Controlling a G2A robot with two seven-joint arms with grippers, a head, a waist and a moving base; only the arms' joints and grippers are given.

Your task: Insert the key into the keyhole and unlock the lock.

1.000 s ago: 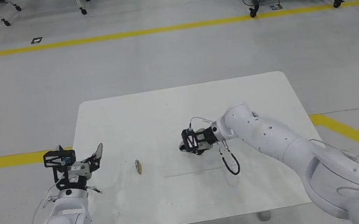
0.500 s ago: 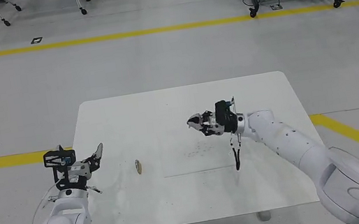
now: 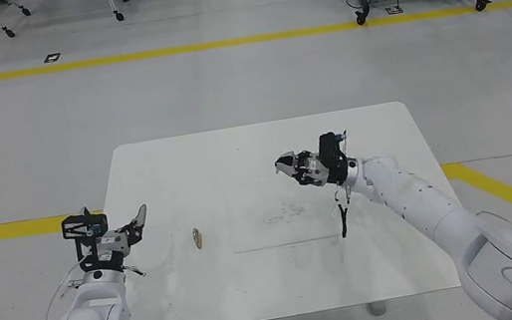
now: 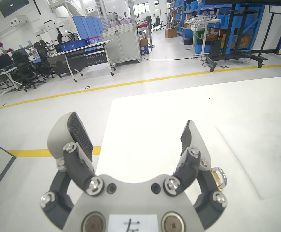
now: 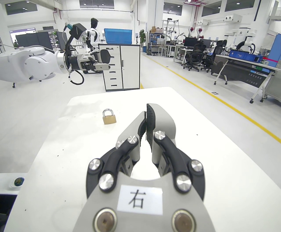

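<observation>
A small brass padlock (image 3: 197,237) stands upright on the white table (image 3: 235,153), left of the middle. It also appears in the right wrist view (image 5: 109,117) and in the left wrist view (image 4: 218,179), half behind a finger. My left gripper (image 3: 139,217) (image 4: 131,123) hangs open at the table's left edge, just left of the lock, holding nothing. My right gripper (image 3: 283,166) (image 5: 146,109) is raised over the table's middle right, pointing toward the lock. It is shut on the key, which is almost wholly hidden between the pads.
A thin white sheet (image 4: 252,153) lies on the table's front middle, with dark smudges (image 3: 281,216) near its back edge. A black cable (image 3: 343,217) hangs from the right forearm. The left arm (image 5: 33,63) shows beyond the table's far end in the right wrist view.
My right gripper has lifted off the table near the smudges and drawn back to the right, away from the lock, staying shut. The left arm and the lock have not moved.
</observation>
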